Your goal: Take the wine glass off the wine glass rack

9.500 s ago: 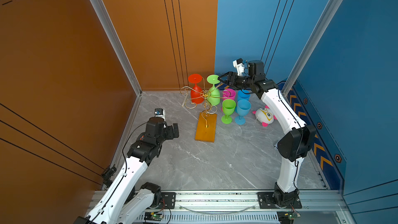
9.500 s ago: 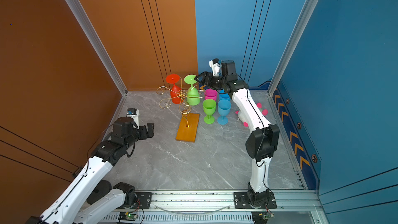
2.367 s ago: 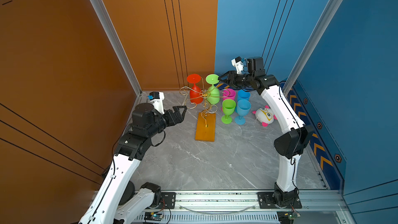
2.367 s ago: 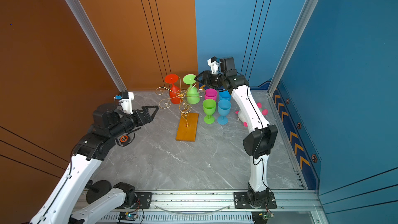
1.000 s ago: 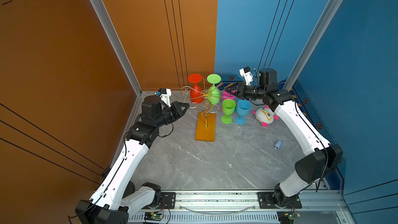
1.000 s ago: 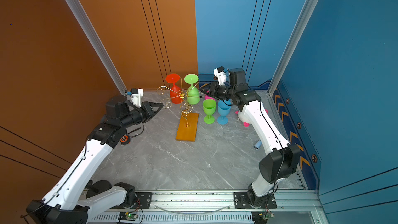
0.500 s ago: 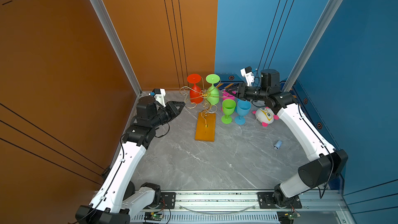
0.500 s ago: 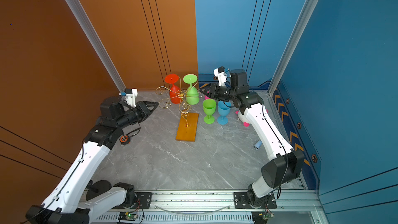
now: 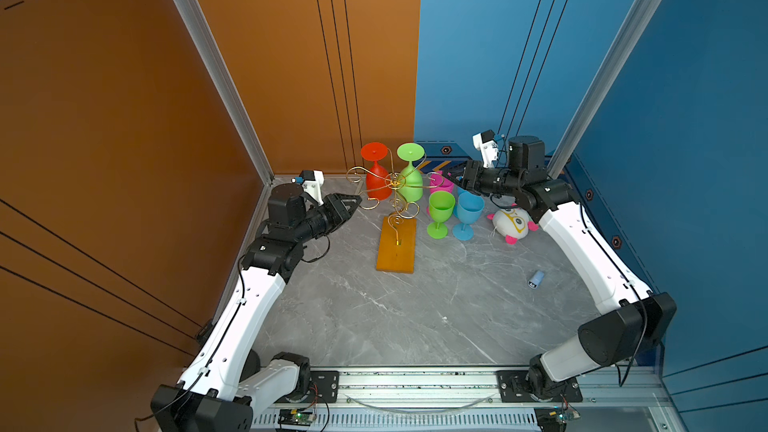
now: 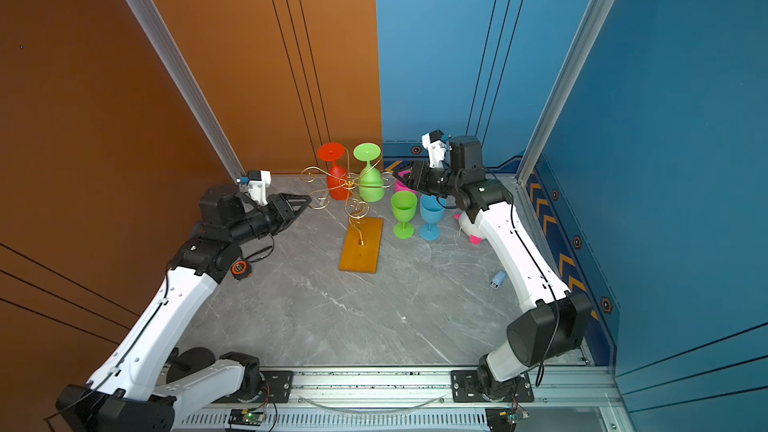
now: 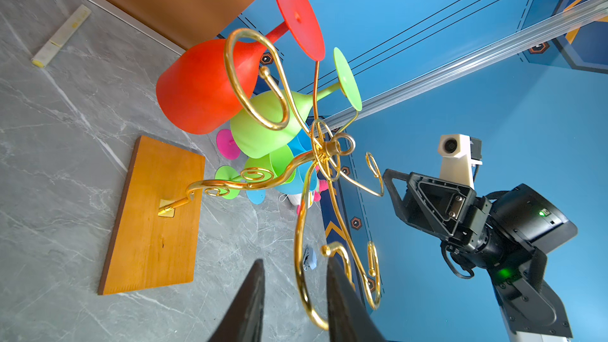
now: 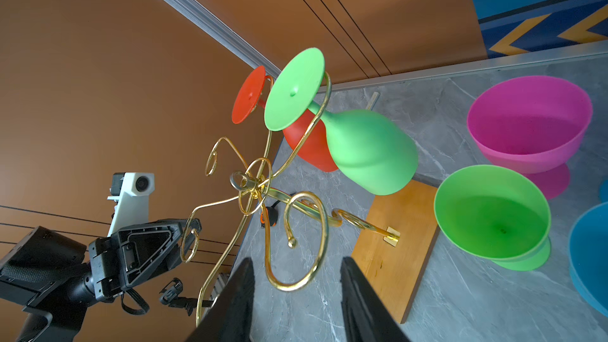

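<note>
**Two glasses hang on the rack, a gripper at each side**

The rack (image 9: 394,180) stands on its wooden base (image 9: 397,249) at the back of the table (image 9: 374,317). A red glass (image 9: 377,185) and a green glass (image 9: 410,188) hang upside down from its rear arms. The left gripper (image 9: 357,201) is slightly spread at a left scroll. The right gripper (image 9: 448,175) is spread wider at a right scroll. Neither pinches anything.

A green goblet (image 9: 440,205), blue goblet (image 9: 469,207) and pink goblet (image 9: 441,182) stand just right of the rack. The table is grey and marble-veined. An orange wall (image 9: 249,56) and a blue wall (image 9: 478,56) meet behind the rack.
</note>
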Motion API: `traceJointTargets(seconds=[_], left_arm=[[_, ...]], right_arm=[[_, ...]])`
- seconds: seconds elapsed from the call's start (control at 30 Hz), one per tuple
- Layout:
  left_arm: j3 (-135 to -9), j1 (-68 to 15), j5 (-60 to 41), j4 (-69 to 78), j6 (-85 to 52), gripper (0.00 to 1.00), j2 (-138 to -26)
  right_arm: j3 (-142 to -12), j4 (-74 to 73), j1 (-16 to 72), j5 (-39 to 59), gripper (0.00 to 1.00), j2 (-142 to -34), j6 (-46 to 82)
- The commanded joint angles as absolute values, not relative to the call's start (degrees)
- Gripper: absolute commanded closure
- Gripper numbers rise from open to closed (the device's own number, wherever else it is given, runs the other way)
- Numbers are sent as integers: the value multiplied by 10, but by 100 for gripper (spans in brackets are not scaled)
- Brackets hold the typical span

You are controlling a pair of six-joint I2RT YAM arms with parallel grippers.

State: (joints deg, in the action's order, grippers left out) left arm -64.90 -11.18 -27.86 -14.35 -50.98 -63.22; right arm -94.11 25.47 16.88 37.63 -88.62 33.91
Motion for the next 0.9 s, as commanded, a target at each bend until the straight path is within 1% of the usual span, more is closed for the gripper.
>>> traceJointTargets(seconds=[0.0,0.17,0.27,0.53,0.7,0.87], left_arm=[[-648,-116,-300,-121,-515,71,-638],[-651,-119,-302,-113,-522,75,-650],[-653,-120,-303,-113,-524,78,-652],[-656,-119,-310,-94,-536,91,-640],[-661,-118,-314,-101,-540,95,-630],[-666,-116,-316,-103,-541,96,-621]], right_arm=[[-931,253,176,377,58,-897,335],[-932,239,186,388,60,-913,347],[-931,230,189,394,65,-918,355],[-915,200,199,408,81,-907,386],[-908,194,203,408,88,-894,395],[-906,194,207,406,90,-880,400]])
